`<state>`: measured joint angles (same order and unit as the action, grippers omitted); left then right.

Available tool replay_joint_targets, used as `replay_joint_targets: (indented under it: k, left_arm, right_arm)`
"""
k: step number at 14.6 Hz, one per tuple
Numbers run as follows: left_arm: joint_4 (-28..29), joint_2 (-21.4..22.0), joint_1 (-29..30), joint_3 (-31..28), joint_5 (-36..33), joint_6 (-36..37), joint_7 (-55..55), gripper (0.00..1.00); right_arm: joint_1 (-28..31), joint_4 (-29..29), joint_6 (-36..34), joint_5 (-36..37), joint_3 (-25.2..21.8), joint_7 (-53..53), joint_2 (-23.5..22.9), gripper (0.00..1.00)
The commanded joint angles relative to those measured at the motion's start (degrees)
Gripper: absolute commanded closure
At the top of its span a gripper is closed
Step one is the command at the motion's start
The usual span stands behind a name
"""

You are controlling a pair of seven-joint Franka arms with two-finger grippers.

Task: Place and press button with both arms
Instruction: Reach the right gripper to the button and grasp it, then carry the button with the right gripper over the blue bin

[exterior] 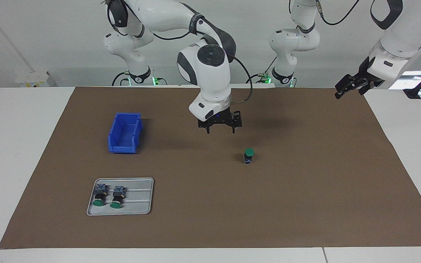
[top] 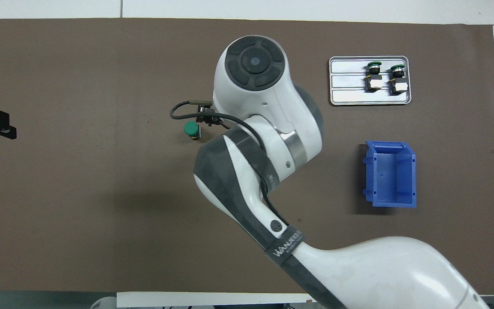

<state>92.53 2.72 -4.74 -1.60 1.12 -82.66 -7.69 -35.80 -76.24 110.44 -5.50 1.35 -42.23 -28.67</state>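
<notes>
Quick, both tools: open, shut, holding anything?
Right tool: open, empty, hanging over the mat beside the upright green button.
Left tool: open, empty, waiting at its end of the table.

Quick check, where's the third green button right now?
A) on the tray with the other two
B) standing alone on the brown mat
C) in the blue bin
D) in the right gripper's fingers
B: the button stands cap-up on the bare brown mat, apart from the open, empty right gripper raised above the mat; only two buttons lie on the tray, and the blue bin is empty.
</notes>
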Motion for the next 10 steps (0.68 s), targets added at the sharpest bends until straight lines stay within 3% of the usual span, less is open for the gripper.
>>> replay_joint_targets:
  k: [1, 3, 8, 10]
  left_arm:
    - [-0.5, 0.1, 0.4, 0.0, -2.2, 1.2, 0.7, 0.0]
    - [-0.5, 0.0, -0.4, 0.3, -6.1, 0.9, 0.8, 0.0]
    - [-0.7, 0.6, 7.3, 5.7, -6.0, 0.7, 1.6, 0.0]
    - [-0.6, 0.7, 7.6, 5.8, -6.0, 0.5, 1.7, 0.0]
  right_arm:
    - [-3.3, 3.7, 3.6, 0.6, -0.5, -3.9, -5.4, 0.01]
    - [-5.7, 7.0, 4.3, 4.1, -0.3, -4.1, -9.2, 0.01]
    - [-7.2, 5.9, 12.5, 10.8, -0.2, -3.9, -12.7, 0.01]
    - [-7.2, 4.4, 16.8, 12.0, -0.2, -3.9, -14.0, 0.0]
